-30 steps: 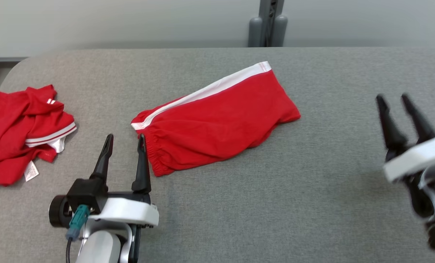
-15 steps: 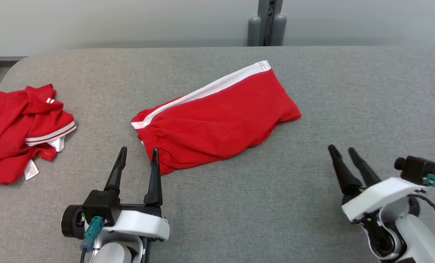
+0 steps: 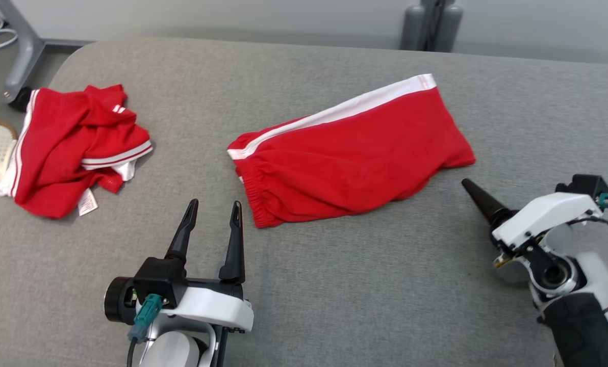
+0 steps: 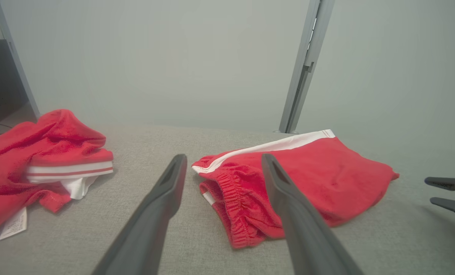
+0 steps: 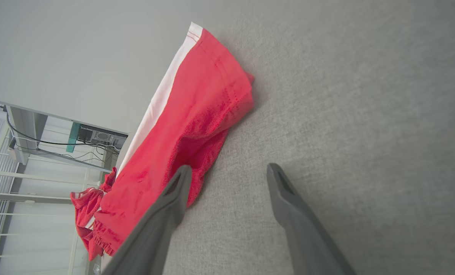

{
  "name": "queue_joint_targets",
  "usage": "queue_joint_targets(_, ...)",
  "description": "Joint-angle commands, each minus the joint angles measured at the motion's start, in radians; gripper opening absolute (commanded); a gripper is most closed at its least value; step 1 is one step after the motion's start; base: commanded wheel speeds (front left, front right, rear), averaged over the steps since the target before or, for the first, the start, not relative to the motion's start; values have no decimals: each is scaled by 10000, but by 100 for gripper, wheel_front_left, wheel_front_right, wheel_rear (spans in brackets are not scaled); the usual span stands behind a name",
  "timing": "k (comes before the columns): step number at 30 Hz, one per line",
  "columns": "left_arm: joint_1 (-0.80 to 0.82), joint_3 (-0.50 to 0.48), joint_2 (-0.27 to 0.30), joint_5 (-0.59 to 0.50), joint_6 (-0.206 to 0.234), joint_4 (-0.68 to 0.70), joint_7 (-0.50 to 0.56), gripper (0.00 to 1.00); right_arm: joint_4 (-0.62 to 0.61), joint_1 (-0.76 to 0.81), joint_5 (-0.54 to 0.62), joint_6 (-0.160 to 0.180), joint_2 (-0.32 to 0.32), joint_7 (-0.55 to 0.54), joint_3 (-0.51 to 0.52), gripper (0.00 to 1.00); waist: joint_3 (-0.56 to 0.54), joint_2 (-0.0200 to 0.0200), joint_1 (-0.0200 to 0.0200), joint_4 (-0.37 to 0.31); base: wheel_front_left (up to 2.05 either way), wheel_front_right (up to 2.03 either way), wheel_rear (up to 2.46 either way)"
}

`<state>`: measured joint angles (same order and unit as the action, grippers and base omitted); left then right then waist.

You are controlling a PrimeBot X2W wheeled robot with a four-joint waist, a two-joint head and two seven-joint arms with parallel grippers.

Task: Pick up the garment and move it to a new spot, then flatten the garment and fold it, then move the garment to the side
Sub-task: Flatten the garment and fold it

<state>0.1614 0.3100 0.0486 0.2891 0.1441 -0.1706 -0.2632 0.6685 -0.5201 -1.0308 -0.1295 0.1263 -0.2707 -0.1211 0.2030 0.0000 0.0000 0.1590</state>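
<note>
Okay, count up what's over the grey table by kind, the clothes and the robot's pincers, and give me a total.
Red garments: 2 (folded shorts, crumpled heap)
Pincers: 2 (left pincer, right pincer), both open
Total: 4

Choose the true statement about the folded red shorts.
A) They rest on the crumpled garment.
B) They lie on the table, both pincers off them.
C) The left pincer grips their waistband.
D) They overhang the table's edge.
B: the shorts lie on the table, left pincer and right pincer open and clear of them.
</note>
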Motion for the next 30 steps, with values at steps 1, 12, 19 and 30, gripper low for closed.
queue_joint_targets(1,171,32,36,43,71,23,-18,100,236,-244,-11,-23,63,-112,190,100,172,0,0,289,0,0,0)
queue_joint_targets(12,376,419,37,391,265,172,-18,100,2512,-2161,188,-25,26,-1016,1481,100,782,0,0,1263,0,0,0)
queue_joint_targets(19,617,667,38,551,415,288,-18,100,3428,-2967,475,-23,121,-922,1921,100,1152,0,0,1652,0,0,0)
queue_joint_targets(30,838,745,38,671,536,339,-18,100,4409,-3598,872,-23,17,-846,2090,100,1444,0,0,1928,0,0,0)
